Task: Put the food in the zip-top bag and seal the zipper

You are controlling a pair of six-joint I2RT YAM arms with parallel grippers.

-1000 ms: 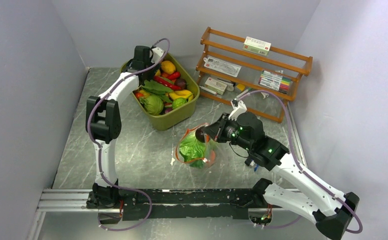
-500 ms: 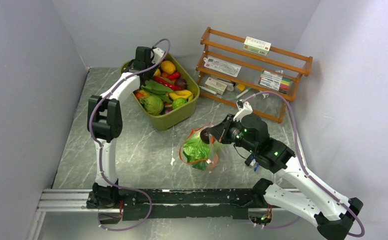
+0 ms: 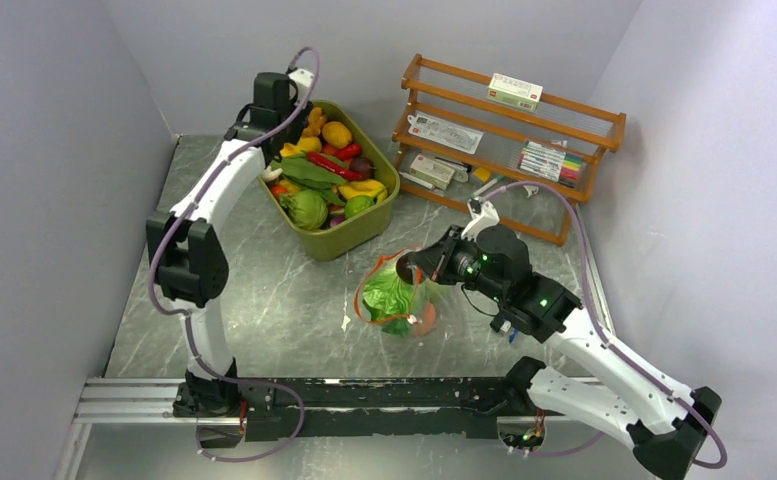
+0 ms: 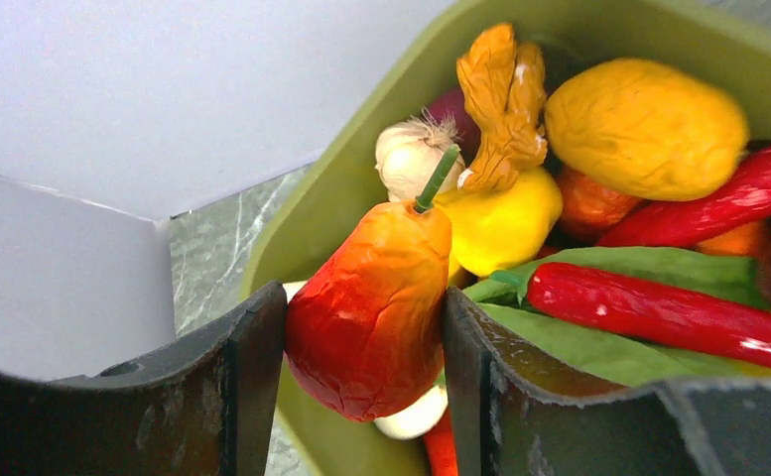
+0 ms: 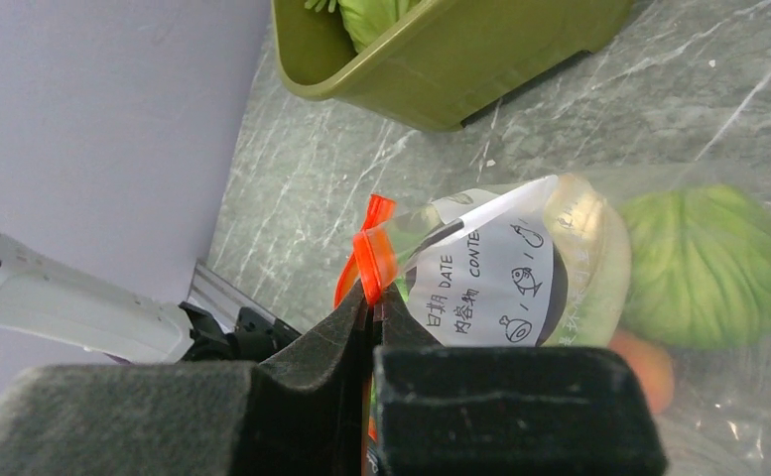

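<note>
grey marbled table (image 3: 264, 290) bearing an olive-green plastic tub (image 3: 359, 232) of toy produce at the back and, nearer the arms, the clear floppy zip-top bag (image 5: 579, 248) (white label facing the right wrist camera), which holds a round green plastic cabbage (image 5: 708, 263). left gripper (image 4: 363, 307), above the tub's far left corner, clamps a red-orange pear-shaped toy fruit (image 4: 371, 278) between both fingers. right gripper (image 5: 371, 297), jaws pressed together, pinches the thin orange-red zipper strip (image 5: 373, 248) at the bag's mouth.

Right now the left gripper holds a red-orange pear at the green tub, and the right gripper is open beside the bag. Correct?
No. The right wrist view shows the right gripper shut on the zipper of the bag, not open. The rest is right.
</note>
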